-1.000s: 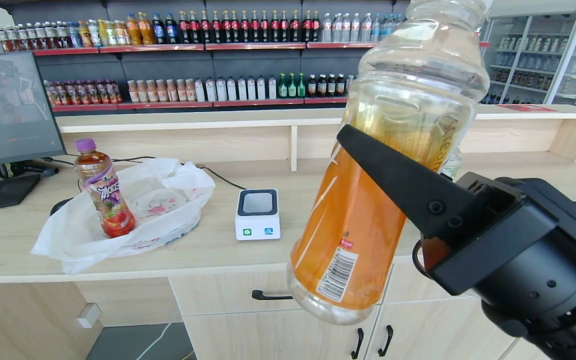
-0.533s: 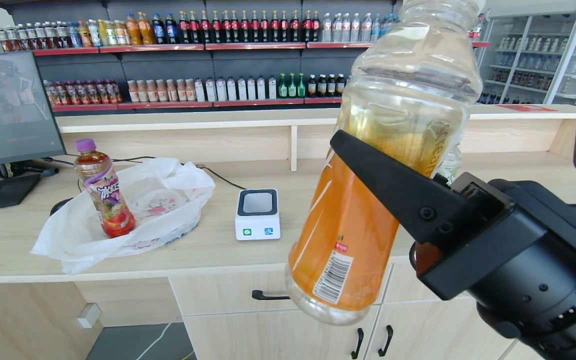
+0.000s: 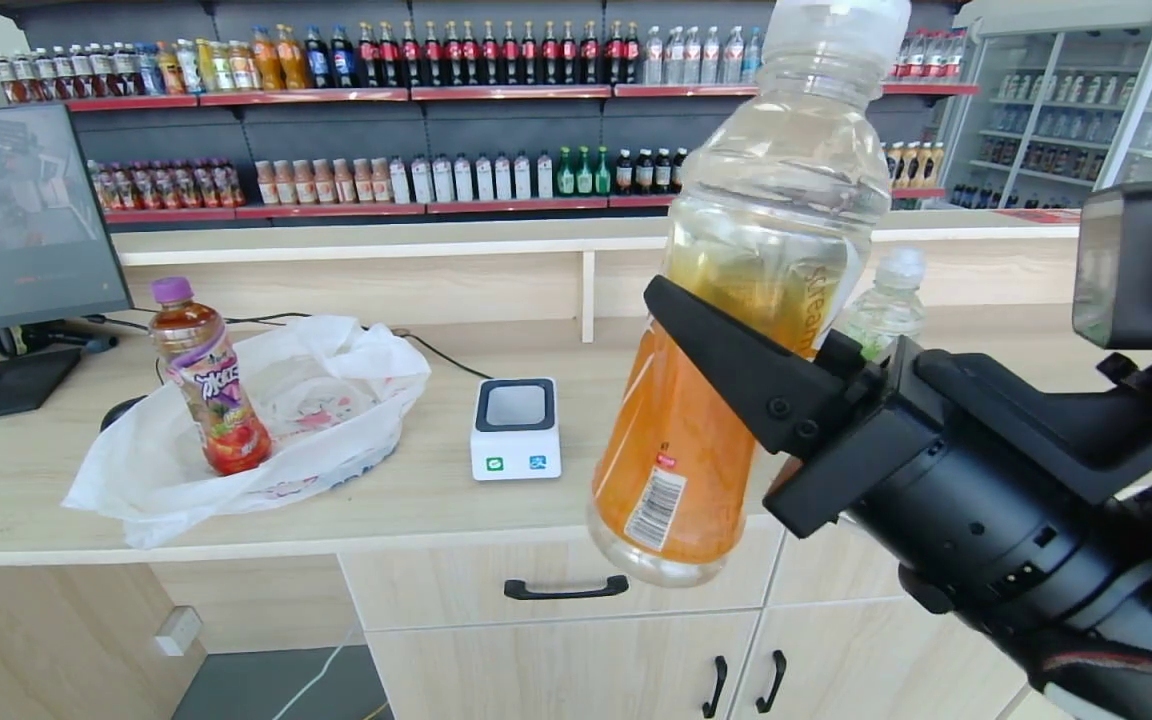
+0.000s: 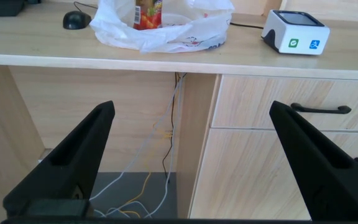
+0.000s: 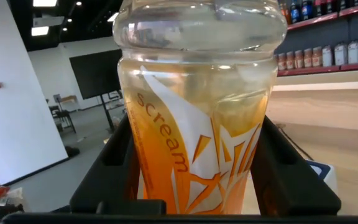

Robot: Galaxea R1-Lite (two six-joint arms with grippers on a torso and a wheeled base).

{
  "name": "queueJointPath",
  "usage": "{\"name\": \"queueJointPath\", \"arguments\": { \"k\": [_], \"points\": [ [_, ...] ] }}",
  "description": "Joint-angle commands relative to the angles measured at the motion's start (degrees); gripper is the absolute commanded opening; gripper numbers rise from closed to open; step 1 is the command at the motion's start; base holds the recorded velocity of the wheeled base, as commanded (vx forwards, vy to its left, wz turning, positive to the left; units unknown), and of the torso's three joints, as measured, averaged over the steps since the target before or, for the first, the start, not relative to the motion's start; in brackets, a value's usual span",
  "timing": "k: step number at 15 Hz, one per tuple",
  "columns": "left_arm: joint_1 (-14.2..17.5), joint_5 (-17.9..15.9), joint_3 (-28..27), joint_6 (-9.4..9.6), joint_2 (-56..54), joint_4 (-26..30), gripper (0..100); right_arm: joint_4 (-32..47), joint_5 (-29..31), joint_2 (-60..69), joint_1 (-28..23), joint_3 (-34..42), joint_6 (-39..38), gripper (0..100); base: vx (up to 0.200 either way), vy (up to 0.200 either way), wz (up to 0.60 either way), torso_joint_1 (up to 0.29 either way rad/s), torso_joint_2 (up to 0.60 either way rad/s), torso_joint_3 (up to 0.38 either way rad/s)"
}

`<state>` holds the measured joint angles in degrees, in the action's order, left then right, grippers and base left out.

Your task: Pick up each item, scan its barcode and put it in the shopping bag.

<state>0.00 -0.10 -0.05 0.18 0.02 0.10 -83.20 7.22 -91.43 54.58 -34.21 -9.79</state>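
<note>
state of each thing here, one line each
orange bottle: held tilted, barcode toward the head view
right gripper: shut on orange bottle
left gripper: open, empty
purple-capped bottle: upright in the shopping bag
shopping bag: open
scanner: window up, uncovered
drawer: shut

**Orange drink bottle** (image 3: 696,440): clear glossy plastic with smooth moulded walls and a shiny printed film label (the barcode patch looks like white paper).
**Right gripper** (image 3: 736,330): matt black hard plastic.
**Left gripper** (image 4: 192,109): same matt black finish.
**Counter** (image 3: 416,490): pale wood-grain surface, smooth, low sheen.
**Shopping bag** (image 3: 336,400), toward the counter's left end: thin white plastic film, crinkled, faintly glossy.
**Small bottle** (image 3: 206,390) in it: glossy clear plastic, purple plastic cap.
**Scanner** (image 3: 515,428): smooth white plastic shell, dark glassy top.
**Drawer handle** (image 3: 566,588): black, matt.
</note>
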Motion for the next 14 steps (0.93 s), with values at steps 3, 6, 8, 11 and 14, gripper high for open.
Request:
{"name": "queueJointPath", "arguments": {
  "k": [3, 6, 8, 11, 14],
  "points": [
    [0.0, 0.0, 0.0, -0.01, 0.0, 0.0, 100, -0.3, 0.3, -3.1, -7.8, 3.1, 3.9, 0, 0.000, 0.000, 0.00, 0.000, 0.00, 0.000],
    [0.0, 0.0, 0.0, -0.01, 0.0, 0.0, 100, -1.1, 3.8, -6.2, -10.4, 2.4, 3.5, 0, 0.000, 0.000, 0.00, 0.000, 0.00, 0.000],
    [0.0, 0.0, 0.0, -0.01, 0.0, 0.0, 100, -0.9, 4.7, -7.4, -13.1, 1.3, 3.1, 0, 0.000, 0.000, 0.00, 0.000, 0.00, 0.000],
    [0.0, 0.0, 0.0, -0.01, 0.0, 0.0, 100, -1.0, 4.6, -7.1, -14.1, 2.8, 3.2, 0, 0.000, 0.000, 0.00, 0.000, 0.00, 0.000],
    [0.0, 0.0, 0.0, -0.01, 0.0, 0.0, 100, -1.1, 4.6, -6.4, -14.9, 4.9, 3.2, 0, 0.000, 0.000, 0.00, 0.000, 0.00, 0.000]
  ]
}}
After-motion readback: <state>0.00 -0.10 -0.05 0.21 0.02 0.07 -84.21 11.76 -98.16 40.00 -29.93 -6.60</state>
